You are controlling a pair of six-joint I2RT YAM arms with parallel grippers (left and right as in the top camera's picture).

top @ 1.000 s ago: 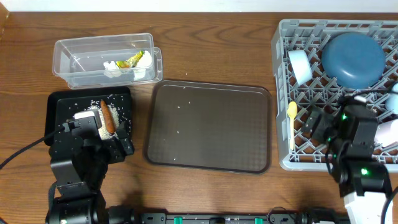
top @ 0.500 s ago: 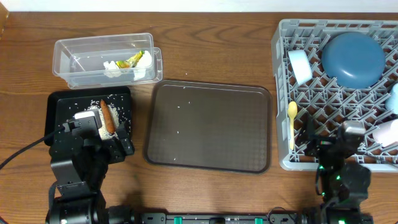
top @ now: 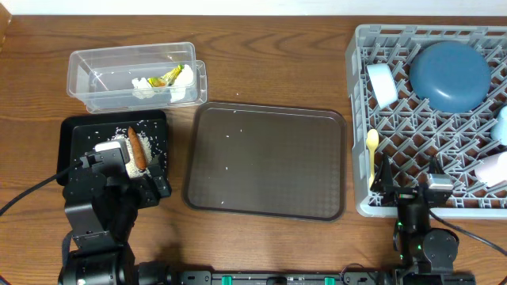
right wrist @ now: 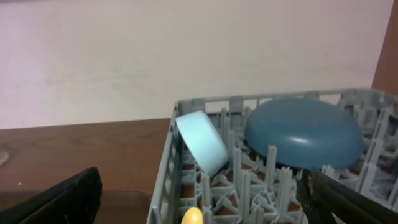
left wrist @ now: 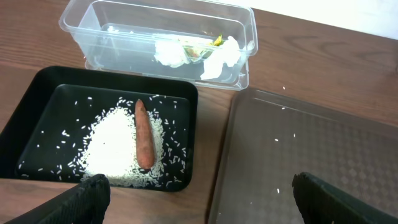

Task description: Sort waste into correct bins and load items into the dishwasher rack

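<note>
The left gripper (left wrist: 200,190), jaws wide apart, hangs by the near edge of the black tray (left wrist: 37,109), where the carrot (left wrist: 143,143) lies on rice (left wrist: 112,149). Tissue (left wrist: 169,53) and wrapper (left wrist: 214,42) sit in the clear tub (left wrist: 87,25) beyond. The right gripper (right wrist: 199,202), jaws also spread, faces the rack (top: 354,142) holding the plate (top: 450,75), a bowl (top: 382,85) and the spoon (top: 371,154).
</note>
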